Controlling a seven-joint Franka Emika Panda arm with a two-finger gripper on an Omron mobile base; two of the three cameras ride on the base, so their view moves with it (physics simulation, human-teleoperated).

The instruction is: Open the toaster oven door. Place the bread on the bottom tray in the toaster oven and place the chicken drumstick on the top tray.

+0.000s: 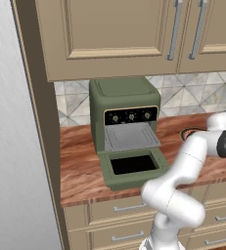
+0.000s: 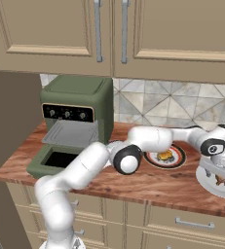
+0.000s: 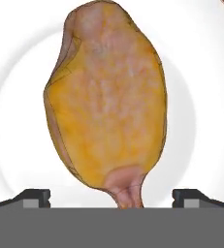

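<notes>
gripper (image 3: 111, 197) spread wide, held nothing | drumstick (image 3: 108, 97) on white plate (image 3: 200, 97) directly ahead, narrow end between fingertips | toaster oven (image 2: 77, 109) well apart along surface (image 2: 148, 182), door (image 2: 53, 160) down

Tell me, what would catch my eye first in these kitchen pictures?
Probably the olive-green toaster oven standing on the wooden counter, its door dropped open in front. Next, the white robot arm stretching off to the right, its open gripper hanging right over a golden chicken drumstick on a white plate. Between them sits a dark-rimmed plate with more food.
</notes>
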